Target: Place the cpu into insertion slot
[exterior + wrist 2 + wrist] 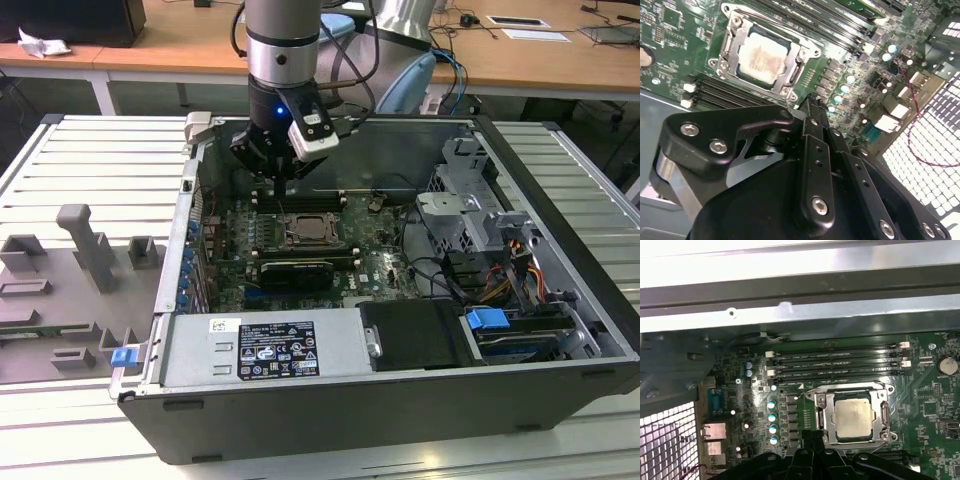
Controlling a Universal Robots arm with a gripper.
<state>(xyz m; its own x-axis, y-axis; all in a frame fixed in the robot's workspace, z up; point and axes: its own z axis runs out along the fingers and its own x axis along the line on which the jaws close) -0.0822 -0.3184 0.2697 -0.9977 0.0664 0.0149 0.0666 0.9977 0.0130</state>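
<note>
Second wrist view showing cpu lying flat inside insertion slot. Hand hovering just beside slot, closed, gripping nothing. Risk, as judged: hand dipping or drifting sideways – nudging chip askew, damaging socket contacts – clearance looking slim.

Open dark metal computer case lies approx mid ribbed grey metal tabletop. Green motherboard is on the case floor. Square black insertion slot w/ thin metal frame sits at board ctr, w/ the small flat silver-grey square cpu in it. Long narrow memory slots lie just behind, toward the case's far wall. Black graphics card is just in front. Black gripper hangs above the memory slots, apart from the cpu. Labelled grey power supply box is along the case's near edge. Grey fixture blocks stand by the tabletop edge at the exterior view's left.
</note>
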